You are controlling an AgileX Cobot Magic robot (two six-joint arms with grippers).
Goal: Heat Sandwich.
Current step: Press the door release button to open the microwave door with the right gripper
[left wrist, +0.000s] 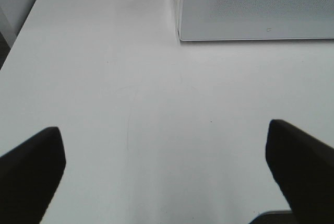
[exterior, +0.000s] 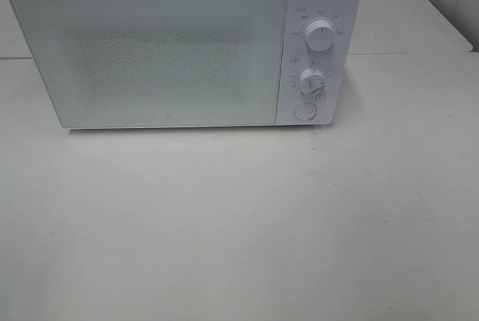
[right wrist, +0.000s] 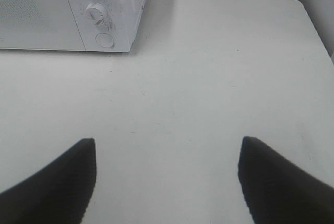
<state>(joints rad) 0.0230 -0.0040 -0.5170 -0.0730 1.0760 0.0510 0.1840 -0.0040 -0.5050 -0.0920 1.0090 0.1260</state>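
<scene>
Left hand (left wrist: 163, 127) spread wide, two dark fingers (left wrist: 31, 172) above white table (left wrist: 104, 51) — white microwave (left wrist: 255, 4) standing on it ahead

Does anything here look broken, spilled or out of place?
Nothing stands out. The closed microwave sits square and upright on the table, and no spills, dents or stray things show.

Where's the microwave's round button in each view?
Exterior high: round button at the control panel's base, just below the lower knob.
Left wrist: not in view; only the microwave door shows.
Right wrist: round button just under the lower knob.
Shared landmark: microwave door.
</scene>
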